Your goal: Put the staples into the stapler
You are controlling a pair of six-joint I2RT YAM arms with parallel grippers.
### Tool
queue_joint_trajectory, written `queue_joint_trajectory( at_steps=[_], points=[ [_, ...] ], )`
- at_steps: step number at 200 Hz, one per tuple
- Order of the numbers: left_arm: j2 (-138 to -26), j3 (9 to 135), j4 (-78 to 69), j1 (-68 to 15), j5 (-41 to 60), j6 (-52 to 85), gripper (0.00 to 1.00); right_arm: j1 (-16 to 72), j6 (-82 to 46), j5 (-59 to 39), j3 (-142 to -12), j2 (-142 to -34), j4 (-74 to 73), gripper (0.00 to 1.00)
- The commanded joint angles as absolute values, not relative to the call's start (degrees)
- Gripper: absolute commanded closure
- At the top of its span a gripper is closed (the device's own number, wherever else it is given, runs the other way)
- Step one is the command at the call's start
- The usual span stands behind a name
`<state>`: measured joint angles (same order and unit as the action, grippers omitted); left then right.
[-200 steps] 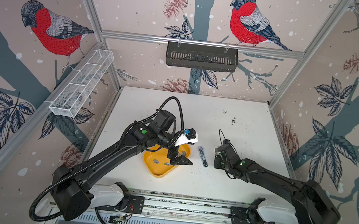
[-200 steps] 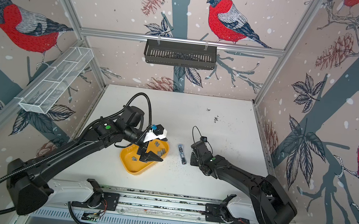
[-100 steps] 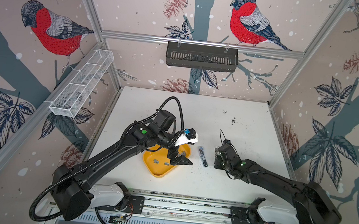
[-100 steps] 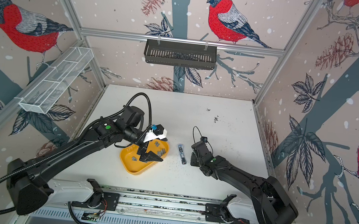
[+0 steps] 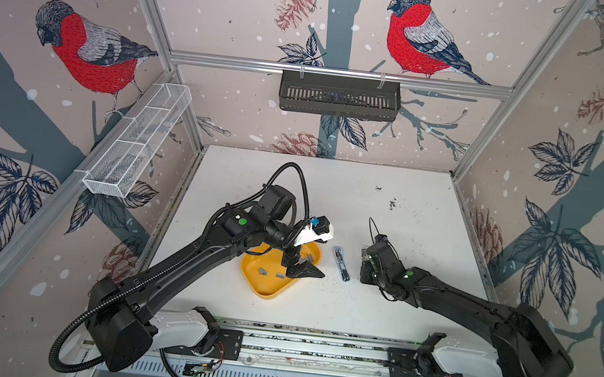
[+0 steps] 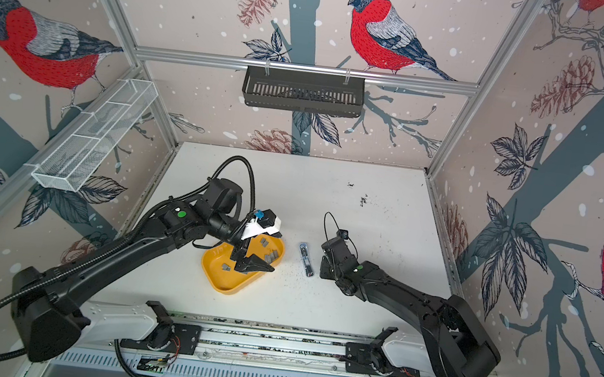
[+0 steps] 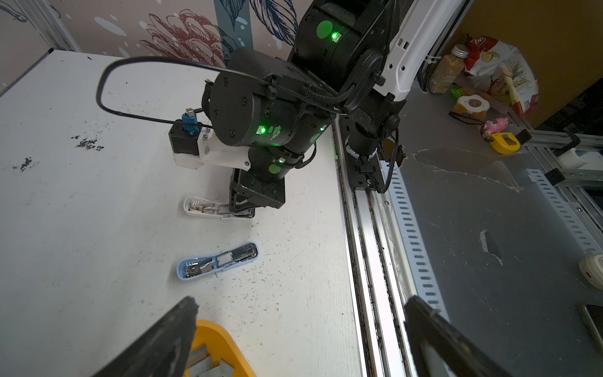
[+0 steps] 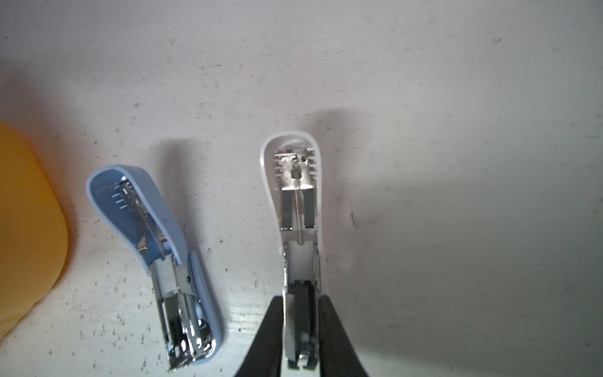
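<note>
right wrist: right end effector [image 8: 301,300] grasps white stapler [image 8: 295,182] | top view: left end effector [image 5: 298,267] released over staples [image 5: 263,271]

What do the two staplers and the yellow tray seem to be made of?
The white stapler: glossy plastic shell, shiny metal magazine and spring inside. The blue stapler: pale blue plastic shell, likewise mirror-bright metal parts. The yellow tray: probably moulded plastic, matte, even colour, rounded corners.

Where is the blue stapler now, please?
The blue stapler lies open on the table, near centre in both top views, between the yellow tray and the right hand holding the white stapler.
</note>
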<state>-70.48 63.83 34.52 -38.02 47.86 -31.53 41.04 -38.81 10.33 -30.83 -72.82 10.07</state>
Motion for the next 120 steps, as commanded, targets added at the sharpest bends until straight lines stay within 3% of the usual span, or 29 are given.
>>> queue_joint_trajectory(
  at_steps=[1, 120],
  points=[
    [-70.33, 64.36, 34.16, -38.01, 49.39, -32.08, 0.01, 41.06, -38.94, 10.81, -31.16, -72.22, 9.4, 0.81],
    [-70.38, 64.4, 34.19, -37.97, 49.48, -32.16, 0.02, 41.03, -37.63, 8.25, -31.64, -74.07, 8.38, 0.85]
  ],
)
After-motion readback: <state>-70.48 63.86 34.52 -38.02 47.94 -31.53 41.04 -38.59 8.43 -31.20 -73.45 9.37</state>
